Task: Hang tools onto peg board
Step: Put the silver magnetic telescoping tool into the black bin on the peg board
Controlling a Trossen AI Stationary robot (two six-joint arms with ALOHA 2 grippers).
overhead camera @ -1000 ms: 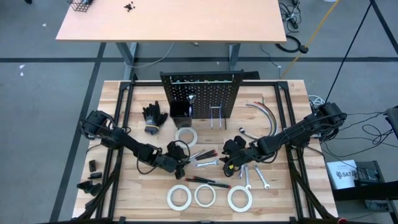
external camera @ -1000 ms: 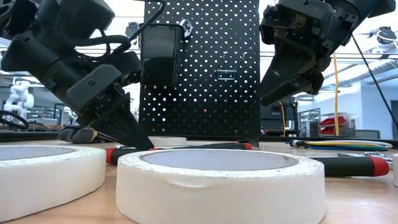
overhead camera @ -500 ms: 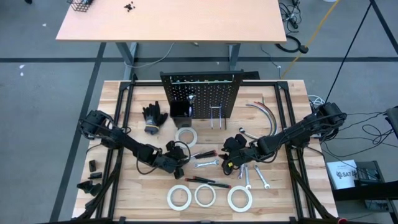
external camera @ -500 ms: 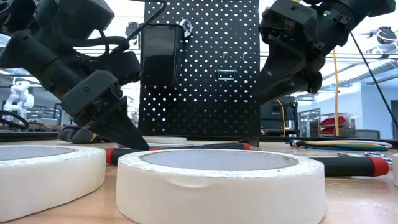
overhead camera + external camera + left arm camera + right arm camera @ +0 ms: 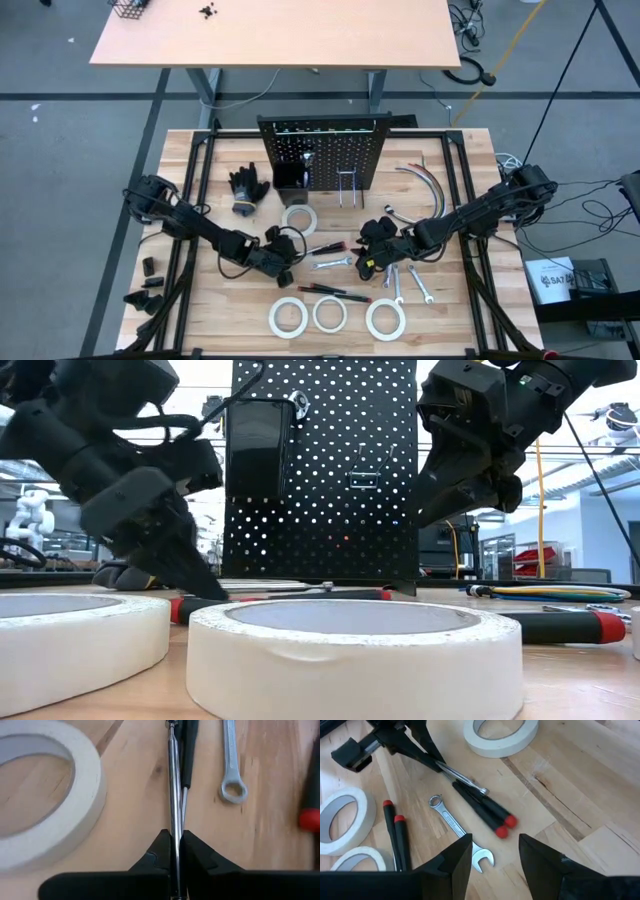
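Clearly the step in hand is the pickup of a slim chrome rod-like tool for the peg board (image 5: 322, 150), which stands upright well beyond both grippers at the far side of the surface (image 5: 450, 310). Down at the boards, the left gripper (image 5: 173, 851) has its fingers pinched onto a thin chrome rod, which runs straight ahead of the fingertips beside two screwdrivers; a tape roll (image 5: 45, 795) lies just off to one side, a small wrench (image 5: 231, 765) to the other. To do it well, I judge the lift should be slow and straight up, since a grip on a smooth, thin shaft may let the far end sag or swivel. The right gripper (image 5: 495, 852) hovers nearby with its fingers apart and empty above another wrench (image 5: 457, 827), and should hold clear.
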